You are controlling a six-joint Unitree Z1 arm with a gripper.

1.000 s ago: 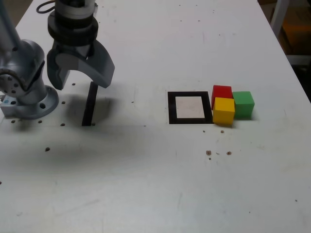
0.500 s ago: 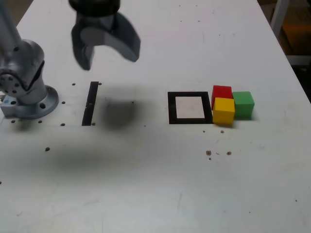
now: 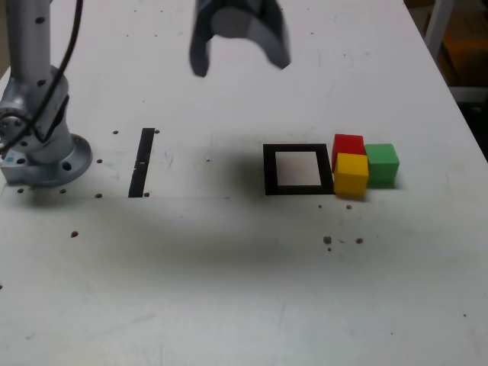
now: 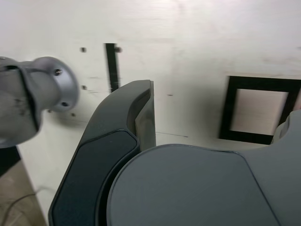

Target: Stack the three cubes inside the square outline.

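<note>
Gripper [image 3: 240,57] is wide open and empty, up above the table [image 3: 229,290]. Red cube [image 3: 348,143], yellow cube [image 3: 351,172] and green cube [image 3: 382,162] sit bunched just beside the square outline [image 3: 298,169].

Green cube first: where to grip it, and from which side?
Come from straight above. The green cube has the red cube tight against its side facing the exterior view's left, and the yellow cube near that corner, so close on the near and far faces, which look free. The gripper is open, high above the table.
</note>
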